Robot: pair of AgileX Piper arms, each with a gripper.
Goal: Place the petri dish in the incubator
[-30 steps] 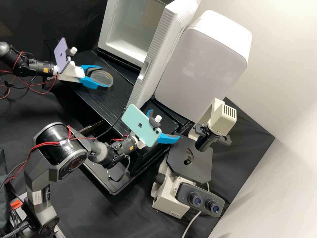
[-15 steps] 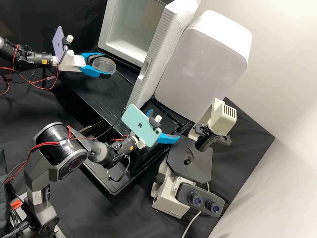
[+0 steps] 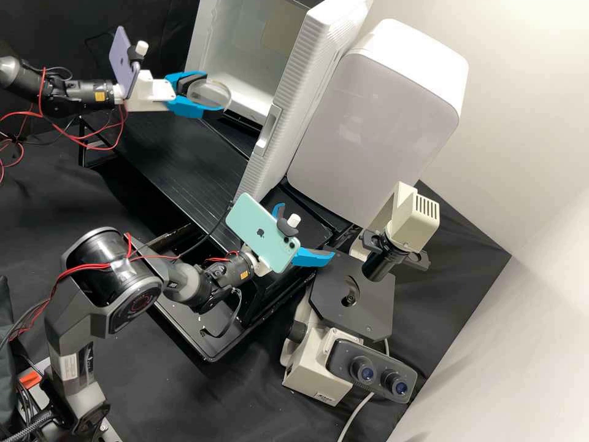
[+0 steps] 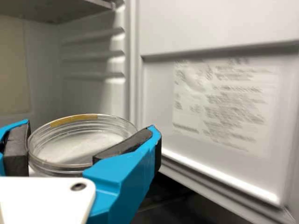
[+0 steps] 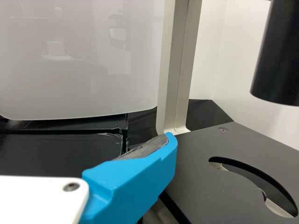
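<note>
My left gripper (image 3: 205,98) is shut on a clear round petri dish (image 3: 210,93), held level in the air at the mouth of the open white incubator (image 3: 245,55). The left wrist view has the dish (image 4: 79,142) between the blue fingers, with the incubator's inner wall and shelf ribs (image 4: 93,60) just beyond it. My right gripper (image 3: 316,256) sits low beside the black microscope stage (image 3: 353,294), near the incubator's open door (image 3: 294,98). That stage (image 5: 233,163) lies just past the gripper in the right wrist view.
A black ribbed platform (image 3: 184,172) runs in front of the incubator. The open door stands between the two arms. A white microscope (image 3: 362,319) with its lamp head (image 3: 411,215) stands at the right, and red cables (image 3: 37,135) hang at the left.
My left gripper has lifted the petri dish off the black platform and carried it up and right, to the incubator's opening. The right arm has kept still.
</note>
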